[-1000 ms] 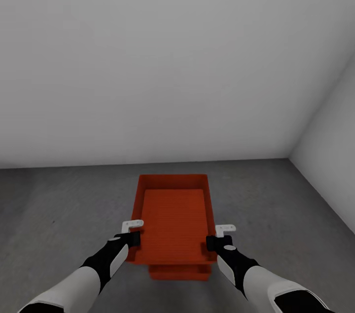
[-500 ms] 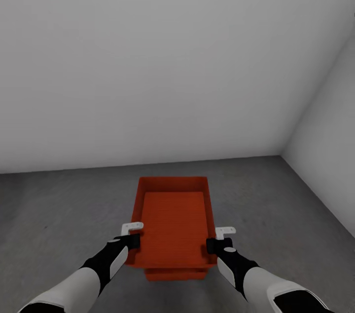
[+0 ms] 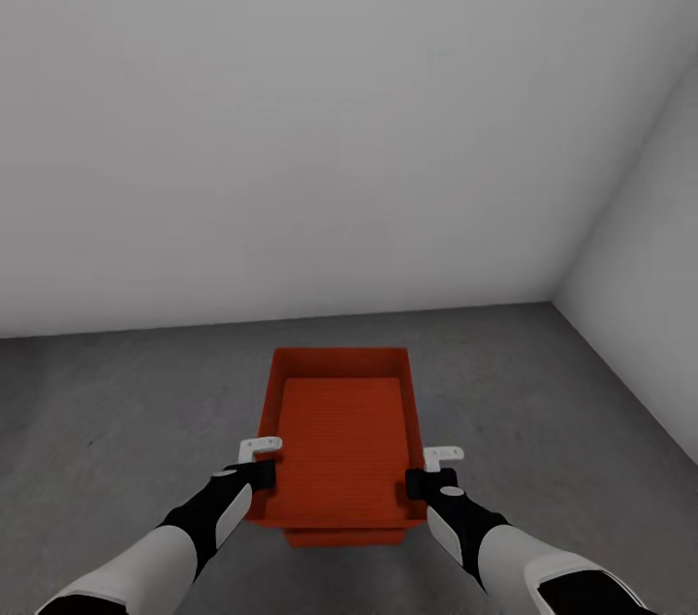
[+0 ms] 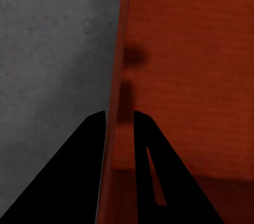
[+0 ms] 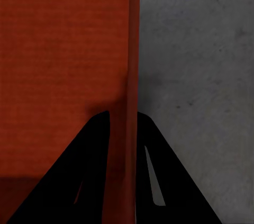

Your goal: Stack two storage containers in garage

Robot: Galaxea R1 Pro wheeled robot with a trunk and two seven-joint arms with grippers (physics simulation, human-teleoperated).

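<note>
In the garage, one red-orange storage container (image 3: 341,431) sits between my two arms over the dark grey floor (image 3: 126,421). My left gripper (image 3: 260,471) is shut on its left wall (image 4: 120,60), one finger on each side. On the opposite wall (image 5: 131,49), my right gripper (image 3: 419,479) is shut the same way. The other storage container (image 3: 344,537) lies directly beneath, and only a thin strip of its near end peeks out. I cannot tell whether the upper one rests in it or hangs just above.
A plain white-grey wall (image 3: 291,111) stands straight ahead. A second wall (image 3: 650,305) meets it at a corner on the right. Bare concrete spreads to both sides of the containers.
A second ago the whole view shifted slightly, so the wall corner moved left. The strip of the lower container showing under the held one became narrower. It has narrowed a little more in the last half second.
</note>
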